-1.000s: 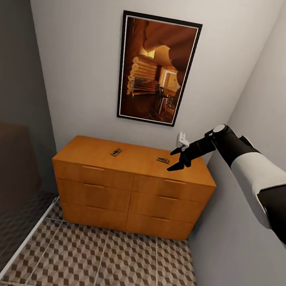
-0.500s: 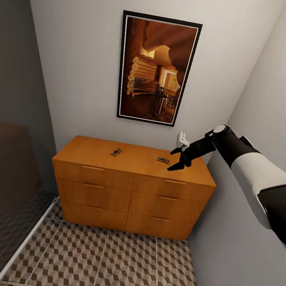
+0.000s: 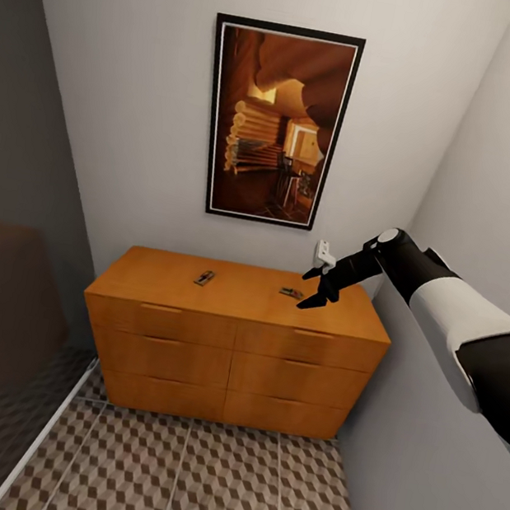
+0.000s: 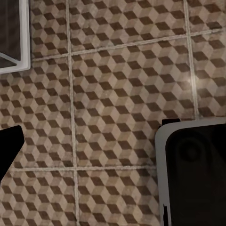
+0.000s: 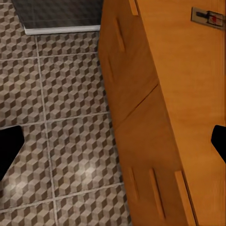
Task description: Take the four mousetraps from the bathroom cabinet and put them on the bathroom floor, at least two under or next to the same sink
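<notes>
Your head camera faces the bathroom floor (image 3: 223,484) with its cube-pattern tiles, running up to the cabinet (image 3: 228,359) against the wall under a framed picture (image 3: 274,124). Two mousetraps lie well apart on the cabinet top: one left of centre (image 3: 204,278), one toward the right (image 3: 290,292). Your right claw (image 3: 313,289) hovers high above the cabinet's front edge, fingers spread, pinching nothing. For your left claw, you can tell from the wrist view that it is spread.
</notes>
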You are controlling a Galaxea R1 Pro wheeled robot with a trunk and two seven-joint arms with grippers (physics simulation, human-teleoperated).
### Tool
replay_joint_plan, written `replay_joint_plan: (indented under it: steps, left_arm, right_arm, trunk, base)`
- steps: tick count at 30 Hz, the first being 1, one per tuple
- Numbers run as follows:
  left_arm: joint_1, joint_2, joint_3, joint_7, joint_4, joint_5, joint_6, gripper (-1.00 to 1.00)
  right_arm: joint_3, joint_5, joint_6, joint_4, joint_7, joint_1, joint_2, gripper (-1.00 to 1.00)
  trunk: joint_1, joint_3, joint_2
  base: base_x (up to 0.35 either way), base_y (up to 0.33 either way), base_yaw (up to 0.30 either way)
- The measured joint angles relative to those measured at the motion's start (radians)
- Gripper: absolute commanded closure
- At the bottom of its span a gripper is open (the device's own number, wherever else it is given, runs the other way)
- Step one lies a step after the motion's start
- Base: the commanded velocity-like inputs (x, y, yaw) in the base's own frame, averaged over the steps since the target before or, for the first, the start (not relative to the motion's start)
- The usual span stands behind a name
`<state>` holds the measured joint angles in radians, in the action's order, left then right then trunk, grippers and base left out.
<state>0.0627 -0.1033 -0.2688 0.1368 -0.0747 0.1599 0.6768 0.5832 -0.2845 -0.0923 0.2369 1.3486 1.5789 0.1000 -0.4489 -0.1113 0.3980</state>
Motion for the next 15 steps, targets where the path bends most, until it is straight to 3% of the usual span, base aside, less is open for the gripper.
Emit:
replay_joint_plan:
  steps: [15]
  left_arm:
    - [0.000, 0.000, 0.000, 0.000, 0.000, 0.000, -0.001, -1.00]
  right_arm:
    - [0.000, 0.000, 0.006, 0.000, -0.026, -0.025, 0.001, -1.00]
  trunk:
    - [0.000, 0.000, 0.000]
  base:
    - [0.326, 0.000, 0.000]
